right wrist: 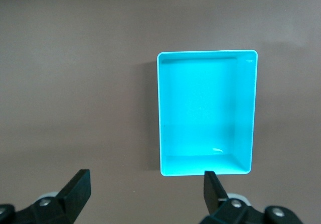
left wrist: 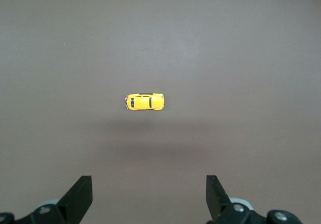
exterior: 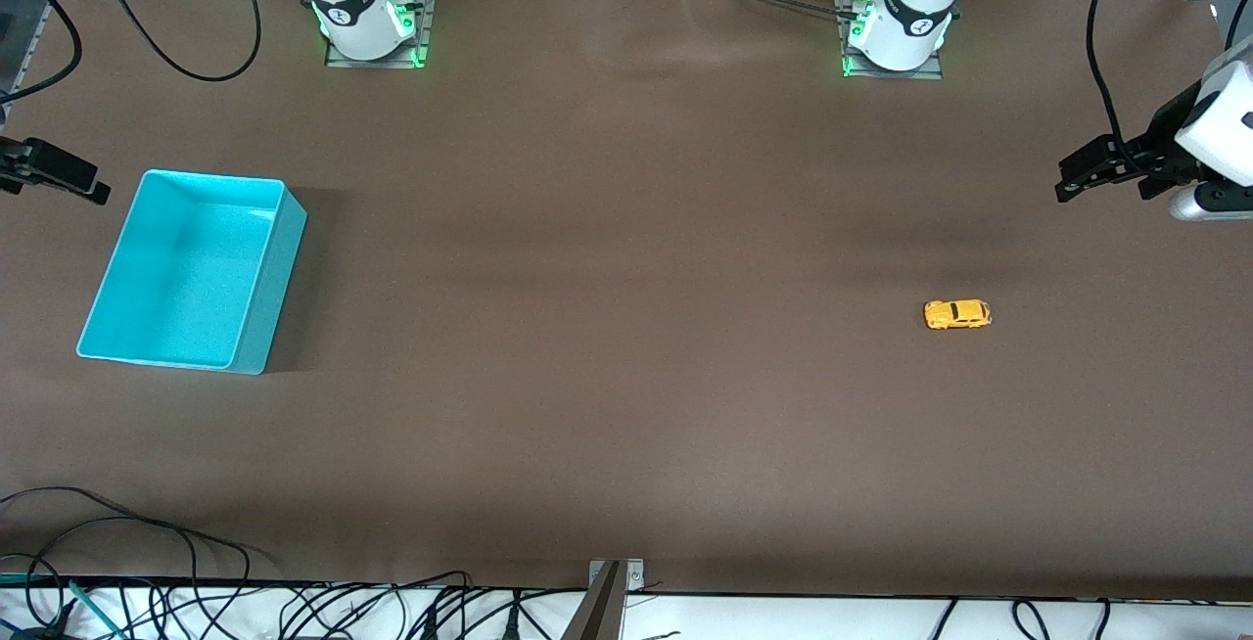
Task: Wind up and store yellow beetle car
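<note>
The yellow beetle car (exterior: 957,314) is a tiny yellow-orange toy standing on its wheels on the brown table, toward the left arm's end. It also shows in the left wrist view (left wrist: 144,102). My left gripper (exterior: 1077,175) hangs open and empty high above the table at the left arm's end, apart from the car; its fingers stand wide in the left wrist view (left wrist: 149,196). The turquoise bin (exterior: 147,337) stands empty toward the right arm's end and shows in the right wrist view (right wrist: 160,113). My right gripper (exterior: 83,190) (right wrist: 145,194) is open and empty, high beside the bin.
The two arm bases (exterior: 367,19) (exterior: 896,28) stand along the table edge farthest from the front camera. Cables (exterior: 294,611) and a bracket (exterior: 602,601) lie off the table's nearest edge. Brown table surface lies between car and bin.
</note>
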You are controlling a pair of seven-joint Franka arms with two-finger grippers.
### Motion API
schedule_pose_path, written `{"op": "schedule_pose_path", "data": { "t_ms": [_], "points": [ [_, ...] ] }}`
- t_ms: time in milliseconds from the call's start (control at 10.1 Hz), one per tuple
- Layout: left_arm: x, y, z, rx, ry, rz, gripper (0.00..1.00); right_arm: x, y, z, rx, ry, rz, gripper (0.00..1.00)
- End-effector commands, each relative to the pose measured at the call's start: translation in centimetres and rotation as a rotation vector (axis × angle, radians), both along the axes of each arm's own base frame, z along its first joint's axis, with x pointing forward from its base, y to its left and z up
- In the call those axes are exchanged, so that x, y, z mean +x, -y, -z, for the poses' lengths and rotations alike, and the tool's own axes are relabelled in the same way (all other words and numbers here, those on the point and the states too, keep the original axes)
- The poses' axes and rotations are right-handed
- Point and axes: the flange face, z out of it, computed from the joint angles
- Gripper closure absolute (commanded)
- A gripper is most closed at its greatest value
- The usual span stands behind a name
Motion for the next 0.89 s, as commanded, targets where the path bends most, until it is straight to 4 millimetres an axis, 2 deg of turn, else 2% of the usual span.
{"op": "schedule_pose_path", "data": {
  "t_ms": [0, 296, 494, 593, 791],
  "points": [
    [-0.2, -0.3, -0.1, 0.014, 0.002, 0.021, 0.0, -0.1, 0.0, -0.5, 0.021, -0.005, 0.0, 0.0],
    [-0.1, -0.3, 0.0, 0.015, 0.001, 0.021, 0.0, -0.1, -0.4, -0.6, 0.021, -0.001, -0.011, 0.0],
    [0.6, -0.2, 1.3, 0.026, -0.021, 0.027, 0.0, -0.2, 0.1, -0.6, 0.022, -0.005, -0.002, 0.0],
    [1.1, -0.3, 2.5, 0.025, -0.038, 0.026, 0.0, -0.4, -0.2, -0.6, 0.024, -0.022, 0.012, 0.0],
    [1.2, -0.5, 2.8, 0.025, -0.043, 0.021, 0.0, -0.5, -0.5, -0.5, 0.021, -0.03, -0.003, 0.0]
  ]
}}
